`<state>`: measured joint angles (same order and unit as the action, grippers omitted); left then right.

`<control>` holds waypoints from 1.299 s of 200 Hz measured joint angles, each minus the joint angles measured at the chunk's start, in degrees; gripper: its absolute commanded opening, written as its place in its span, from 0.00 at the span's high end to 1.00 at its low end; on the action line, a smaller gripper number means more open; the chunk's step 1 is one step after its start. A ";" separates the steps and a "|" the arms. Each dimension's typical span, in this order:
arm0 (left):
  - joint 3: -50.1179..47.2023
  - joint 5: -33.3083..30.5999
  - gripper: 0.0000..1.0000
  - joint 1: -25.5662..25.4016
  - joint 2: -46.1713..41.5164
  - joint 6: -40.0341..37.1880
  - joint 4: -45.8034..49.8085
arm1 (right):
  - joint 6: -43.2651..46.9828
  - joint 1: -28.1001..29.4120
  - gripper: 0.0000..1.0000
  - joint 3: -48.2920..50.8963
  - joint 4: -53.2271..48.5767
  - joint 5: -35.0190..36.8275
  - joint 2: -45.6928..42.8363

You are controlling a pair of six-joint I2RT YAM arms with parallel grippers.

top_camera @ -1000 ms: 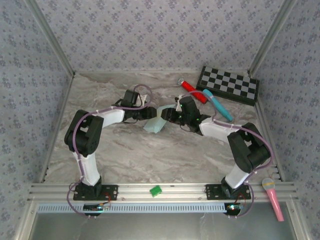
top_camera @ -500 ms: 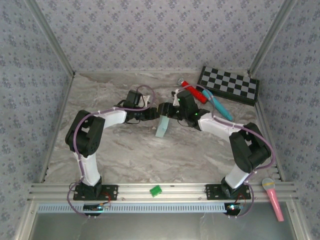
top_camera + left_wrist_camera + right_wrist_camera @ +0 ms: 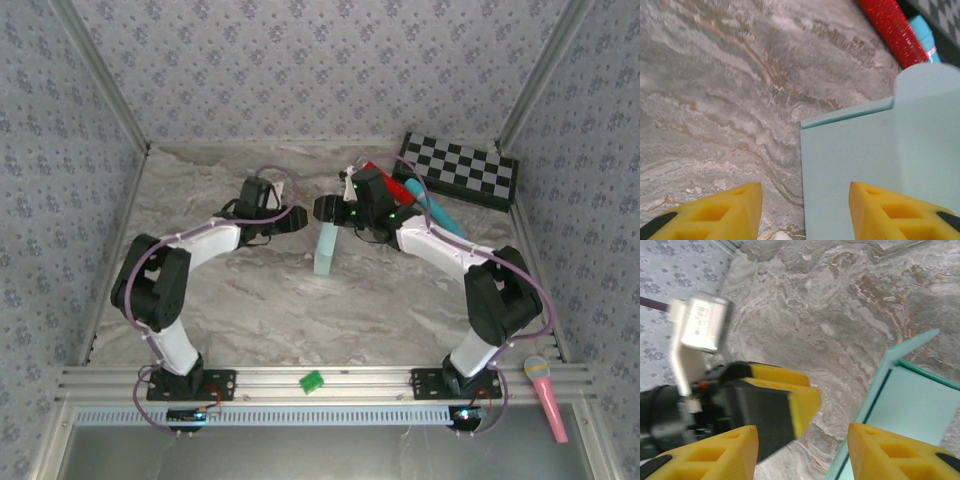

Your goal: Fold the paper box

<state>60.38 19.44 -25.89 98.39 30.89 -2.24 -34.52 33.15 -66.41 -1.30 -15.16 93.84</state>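
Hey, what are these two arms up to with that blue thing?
They are folding a pale blue paper box. It stands on end on the marble table between the two arms. The left gripper and right gripper hover face to face close by its top end, both with jaws open, neither gripping it.

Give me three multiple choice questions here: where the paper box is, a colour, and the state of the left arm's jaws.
1. Where is the paper box? A on the checkerboard; B mid-way on the marble table; C in the far left corner.
2. What colour is the small block on the front rail? A green; B red; C yellow.
3. How are the left arm's jaws? A shut on the box; B open, gripping nothing; C shut on a tube.
Answers: B, it stands on marble; A, plainly green; B, table shows between its yellow fingers.
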 measured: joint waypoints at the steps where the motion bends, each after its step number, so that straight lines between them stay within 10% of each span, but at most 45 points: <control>1: 0.00 -0.09 0.50 0.00 -0.22 0.00 0.11 | 0.17 -0.02 0.49 0.00 -0.22 0.00 -0.04; 260: 0.00 6.32 0.52 -3.17 -3.34 0.70 2.01 | -5.11 -4.98 0.47 12.15 8.90 -8.07 2.21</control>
<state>60.38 25.76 -29.06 95.04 31.59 -0.23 -39.64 28.16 -54.26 7.60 -23.22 96.05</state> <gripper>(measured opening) 0.484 0.549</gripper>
